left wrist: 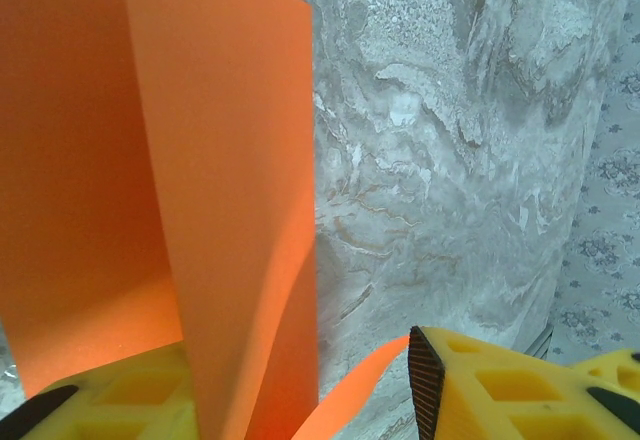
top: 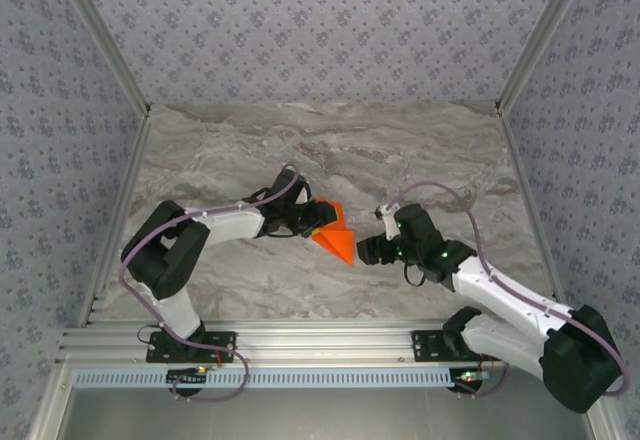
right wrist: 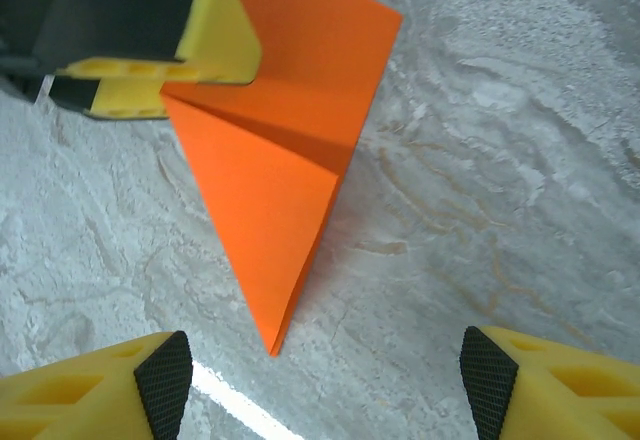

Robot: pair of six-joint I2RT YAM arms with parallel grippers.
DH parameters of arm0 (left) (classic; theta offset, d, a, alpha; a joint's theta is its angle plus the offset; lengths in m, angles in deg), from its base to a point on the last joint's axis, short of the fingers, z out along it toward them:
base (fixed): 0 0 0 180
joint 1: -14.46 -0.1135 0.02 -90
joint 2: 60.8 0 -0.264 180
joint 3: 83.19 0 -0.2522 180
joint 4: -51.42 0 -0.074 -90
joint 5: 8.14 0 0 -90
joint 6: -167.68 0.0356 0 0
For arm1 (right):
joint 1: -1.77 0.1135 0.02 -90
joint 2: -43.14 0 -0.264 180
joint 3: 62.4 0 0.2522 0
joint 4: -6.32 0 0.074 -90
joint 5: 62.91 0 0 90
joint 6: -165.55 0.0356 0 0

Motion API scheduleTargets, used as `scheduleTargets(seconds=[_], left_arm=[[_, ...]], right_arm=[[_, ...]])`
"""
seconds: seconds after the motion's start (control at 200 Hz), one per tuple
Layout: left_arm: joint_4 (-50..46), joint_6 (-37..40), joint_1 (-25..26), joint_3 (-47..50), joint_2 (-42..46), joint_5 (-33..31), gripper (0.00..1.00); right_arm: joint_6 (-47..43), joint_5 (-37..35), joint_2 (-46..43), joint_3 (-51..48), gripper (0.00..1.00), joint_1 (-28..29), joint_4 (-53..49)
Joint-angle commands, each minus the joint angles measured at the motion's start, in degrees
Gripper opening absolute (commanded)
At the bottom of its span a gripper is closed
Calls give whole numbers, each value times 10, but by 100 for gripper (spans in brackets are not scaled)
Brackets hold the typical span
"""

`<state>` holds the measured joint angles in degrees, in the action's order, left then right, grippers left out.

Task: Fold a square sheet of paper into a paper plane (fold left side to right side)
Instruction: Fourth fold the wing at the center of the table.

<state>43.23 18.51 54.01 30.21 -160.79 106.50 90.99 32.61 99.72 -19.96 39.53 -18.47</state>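
Observation:
The paper plane (top: 335, 235) is bright orange paper folded into a pointed dart, lying mid-table with its tip toward the near edge. My left gripper (top: 312, 218) is at its wide back end, closed on the paper with its jaws partly apart. In the left wrist view, the plane's flaps (left wrist: 220, 160) stand up between the yellow fingers (left wrist: 450, 390), and a curled edge touches the right pad. My right gripper (top: 368, 250) is open just right of the tip. In the right wrist view, the dart (right wrist: 280, 180) points at the empty gap of that gripper (right wrist: 325, 370).
The marble tabletop (top: 330, 150) stretches bare behind and to both sides of the paper. Patterned walls (top: 320, 20) close off the back and sides. An aluminium rail (top: 320, 345) with the arm bases runs along the near edge.

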Motion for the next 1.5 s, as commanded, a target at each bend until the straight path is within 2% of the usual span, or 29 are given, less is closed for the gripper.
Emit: scheduleTargets(seconds=[0.0,0.14,0.33,0.535,0.7,1.154,1.494], left_arm=[[-13,-8,5,-17,-5,0,47],[-12,-15,5,-19,-6,0,47],[-12,-19,5,-26,-5,3,47],[-24,-19,5,-34,-5,3,47],[-41,-16,5,-47,-7,2,47],[-50,-16,5,-59,-8,5,47],[-55,-13,5,-62,-7,5,47]], right_arm=[[13,-73,-5,-11,75,45,18],[9,-98,27,4,73,101,47],[-6,-122,141,42,68,156,93],[-36,-125,235,83,63,159,132],[-41,-133,275,92,59,157,140],[-29,-162,307,95,50,145,136],[-23,-158,314,92,43,137,130]])
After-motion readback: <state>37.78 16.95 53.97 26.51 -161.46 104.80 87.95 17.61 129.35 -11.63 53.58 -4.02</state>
